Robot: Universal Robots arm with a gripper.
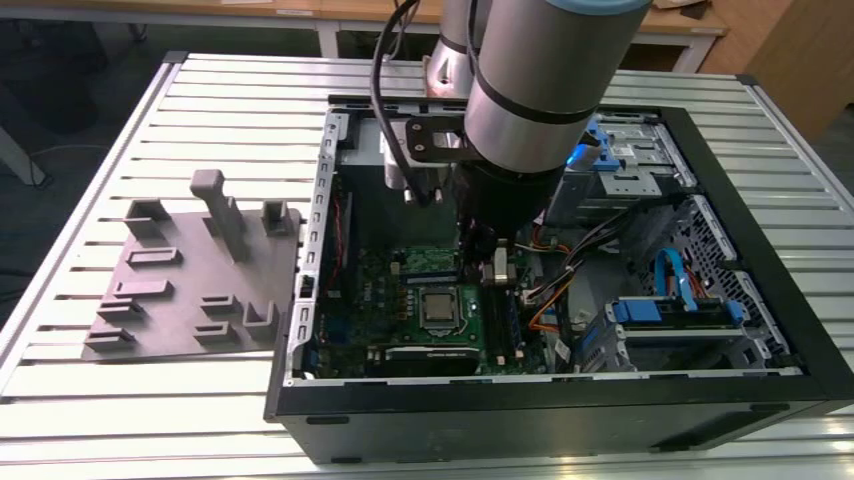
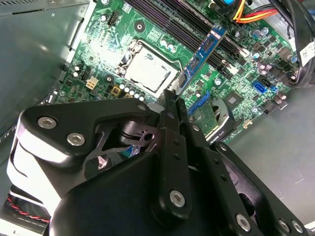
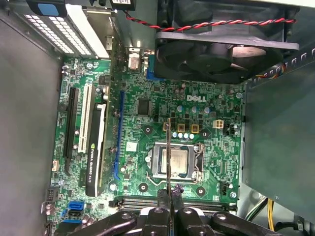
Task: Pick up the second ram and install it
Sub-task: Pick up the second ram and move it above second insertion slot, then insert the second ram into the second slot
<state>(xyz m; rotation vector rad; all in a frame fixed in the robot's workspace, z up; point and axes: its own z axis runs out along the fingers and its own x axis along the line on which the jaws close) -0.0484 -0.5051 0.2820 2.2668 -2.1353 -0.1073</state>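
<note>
The arm reaches down into the open computer case (image 1: pixel 534 400), which lies on its side on the slatted metal table (image 1: pixel 200 110) so the green circuit board (image 3: pixel 133 128) faces up. The hand (image 2: pixel 172 101) is closed on the memory stick (image 2: pixel 204 51), pinching one end between its flat black fingers. The rest of the stick juts out toward the board. I'd say it is gripped by its flat faces so the contact edge stays free and square to the long black slots (image 2: pixel 187 19) it hangs near. I cannot tell whether it touches one.

In the first wrist view the stick (image 3: pixel 169 147) shows edge-on as a thin dark line across the shiny metal-capped processor (image 3: pixel 174 162), which suggests it is held straight. From the side it is a slim blue-green strip carrying small dark chips.

The hand is matte black with bright screw heads. A big black fan (image 3: pixel 221 44) with red and black twisted wires sits at the case wall. Beside the case lies a dull grey plastic tray (image 1: pixel 174 290) with upright holders, probably for keeping parts on edge.
</note>
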